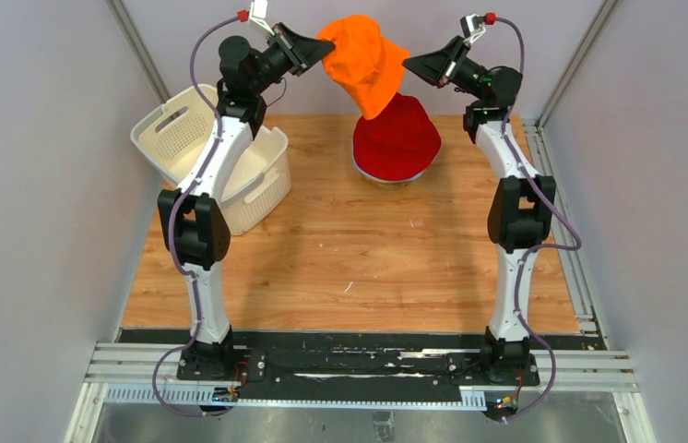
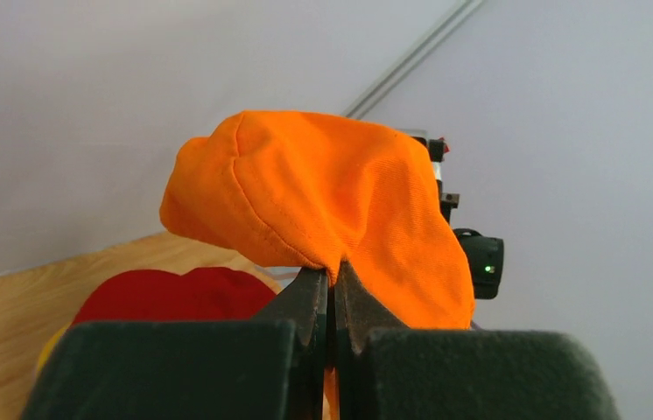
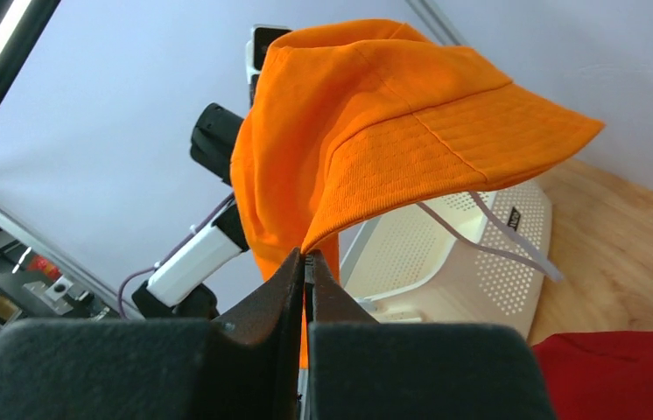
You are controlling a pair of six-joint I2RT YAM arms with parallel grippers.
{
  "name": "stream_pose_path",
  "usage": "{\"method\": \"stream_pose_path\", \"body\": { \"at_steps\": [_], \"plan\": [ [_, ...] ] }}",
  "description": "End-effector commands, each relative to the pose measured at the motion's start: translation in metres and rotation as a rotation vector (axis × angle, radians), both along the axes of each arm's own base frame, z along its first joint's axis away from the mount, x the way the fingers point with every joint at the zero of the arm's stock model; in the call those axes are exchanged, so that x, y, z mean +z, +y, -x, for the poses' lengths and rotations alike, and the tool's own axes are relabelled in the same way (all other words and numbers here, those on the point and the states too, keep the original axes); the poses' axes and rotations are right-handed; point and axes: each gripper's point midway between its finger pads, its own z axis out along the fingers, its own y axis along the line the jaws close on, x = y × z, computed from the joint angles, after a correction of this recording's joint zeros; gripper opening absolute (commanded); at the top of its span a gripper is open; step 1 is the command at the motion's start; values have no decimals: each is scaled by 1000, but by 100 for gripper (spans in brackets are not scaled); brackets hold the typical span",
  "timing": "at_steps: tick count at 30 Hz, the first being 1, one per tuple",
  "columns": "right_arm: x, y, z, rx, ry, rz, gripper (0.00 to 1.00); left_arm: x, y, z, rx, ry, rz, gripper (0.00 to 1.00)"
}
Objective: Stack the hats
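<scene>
From above: the orange hat (image 1: pixel 363 65) hangs over the red hat (image 1: pixel 397 138), left gripper (image 1: pixel 320 51) and right gripper (image 1: pixel 414 65) at its sides. Left wrist: jaws pinched tight on orange fabric. Right wrist: jaws likewise clamped on the brim.

Left arm (image 1: pixel 200 226): raised steeply from the near edge and reached toward the far side, its upper end bent inward to the right.
Left gripper (image 1: pixel 325 51): held high, jaws pressed together on a fold of the orange hat (image 1: pixel 365 65).
Right arm (image 1: pixel 517 217): raised in mirror pose, its upper end bent inward to the left.
Right gripper (image 1: pixel 409 63): held high and pointed at the left gripper, jaws clamped on the brim of the same hat.
Spacing: the grippers are kept apart at about equal height.
</scene>
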Motion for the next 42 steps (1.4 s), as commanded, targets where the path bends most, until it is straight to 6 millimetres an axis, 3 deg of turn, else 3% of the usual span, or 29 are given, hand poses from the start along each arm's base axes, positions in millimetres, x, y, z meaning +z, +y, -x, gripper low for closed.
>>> {"method": "stream_pose_path", "body": {
  "at_steps": [1,4,11,19,25,32,38,42],
  "plan": [
    [-13,2,-30,-25,24,35,1,-36,9,-32,103,129,-123,0],
    [-21,3,-40,-37,36,52,1,-56,20,-48,185,217,-205,1],
    [-42,11,-45,-32,56,95,1,-90,42,-63,318,328,-329,7],
    [-58,15,-40,-18,91,100,1,-124,41,-66,305,400,-368,15],
    [-78,13,-35,-17,125,117,1,-141,38,-66,287,421,-377,35],
    [-70,-2,-33,-47,103,119,0,-143,34,-66,270,401,-362,45],
    [-54,-23,-29,-87,85,116,1,-123,23,-63,246,336,-328,50],
    [-56,-46,-25,-129,102,122,1,-116,10,-60,217,310,-322,56]
  ]
}}
